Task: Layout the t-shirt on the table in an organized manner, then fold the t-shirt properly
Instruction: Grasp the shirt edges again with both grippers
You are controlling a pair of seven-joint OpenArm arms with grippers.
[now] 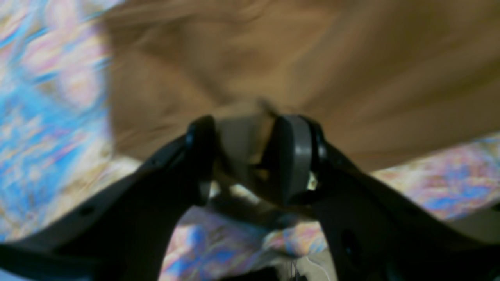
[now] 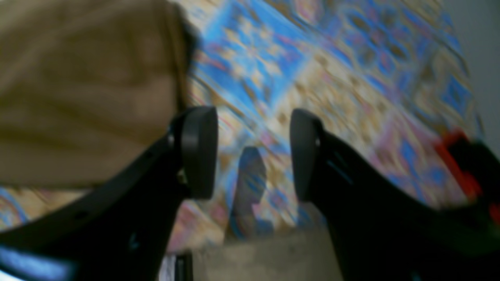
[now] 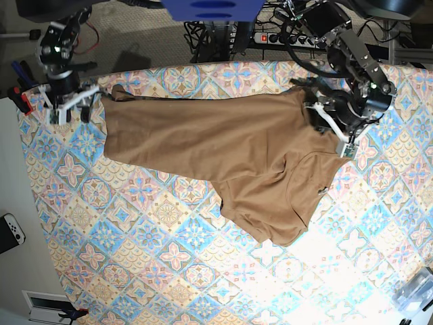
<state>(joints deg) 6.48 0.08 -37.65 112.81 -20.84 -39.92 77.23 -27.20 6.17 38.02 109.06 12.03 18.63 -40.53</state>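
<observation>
The tan-brown t-shirt (image 3: 223, 142) lies stretched across the far half of the table (image 3: 169, 271), with a bunched fold reaching toward the middle. My left gripper (image 3: 323, 120) is at its right end. In the left wrist view the left gripper (image 1: 248, 152) is part open and empty, above the t-shirt (image 1: 273, 58). My right gripper (image 3: 67, 108) is just off the shirt's left end. In the right wrist view the right gripper (image 2: 253, 152) is open and empty over the table (image 2: 312, 58), with the t-shirt (image 2: 78, 86) beside its left finger.
A power strip and cables (image 3: 270, 37) lie beyond the far edge. Red-handled tools (image 3: 17, 95) sit off the far left corner, and a red thing (image 2: 457, 156) shows blurred in the right wrist view. A white controller (image 3: 10, 230) lies on the floor at the left. A clear plastic item (image 3: 416, 288) sits at the near right.
</observation>
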